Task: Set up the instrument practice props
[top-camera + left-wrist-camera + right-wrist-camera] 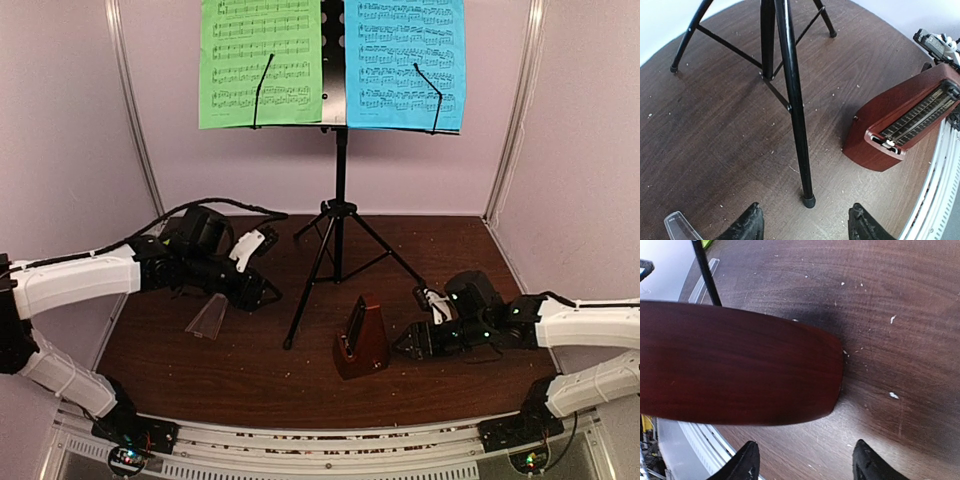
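Risk of toppling the reddish-brown wooden pyramid metronome (360, 338), upright at lower centre on the dark table (230, 372), if bumped by the wide-open, empty right end effector (805, 462) just beside it.

— How is the left arm (75, 280) held?

— It is stretched in from the left side, bent at the wrist, and the left gripper (262, 293) is pointed inward and down. Its fingers (747, 226) are spread apart, and nothing is held between them.

— And the right arm (590, 325)?

— It is folded low and reached in from the right. The right gripper (408, 345) is aimed toward the middle. Its fingers (742, 462) are likewise parted, and nothing is gripped.
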### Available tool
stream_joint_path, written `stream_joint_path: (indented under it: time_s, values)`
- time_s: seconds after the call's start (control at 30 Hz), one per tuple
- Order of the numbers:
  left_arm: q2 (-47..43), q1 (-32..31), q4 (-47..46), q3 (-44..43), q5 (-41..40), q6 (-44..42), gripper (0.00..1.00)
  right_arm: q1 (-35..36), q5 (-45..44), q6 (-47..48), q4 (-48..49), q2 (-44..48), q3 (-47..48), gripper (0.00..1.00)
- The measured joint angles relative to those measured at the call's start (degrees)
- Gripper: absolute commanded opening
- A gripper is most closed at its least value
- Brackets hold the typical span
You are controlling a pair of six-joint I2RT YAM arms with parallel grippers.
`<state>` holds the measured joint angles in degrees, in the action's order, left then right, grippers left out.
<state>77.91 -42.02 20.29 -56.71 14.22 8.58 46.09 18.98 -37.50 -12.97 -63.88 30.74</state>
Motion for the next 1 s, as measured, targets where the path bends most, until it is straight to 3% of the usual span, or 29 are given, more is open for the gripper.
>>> stream_joint_path:
  time_s: [0.43, 0.7, 1.0]
  values:
    - [5.5, -0.4, -0.7, -3.5, -0.2, -1.1, 0.58, 0.5, -0.6, -0.4, 7.3, -12.3, 2.9, 0.45]
    - [9.6, -2.6, -0.7, -6.6, -0.5, -3.5, 0.58, -0.2, -2.8, -0.2, 7.1, -15.3, 6.4, 0.39]
    - [14.8, -6.5, 0.0, -11.6, -3.8, -5.3, 0.46, -1.4, -5.6, 0.0, 5.9, -16.5, 8.7, 0.35]
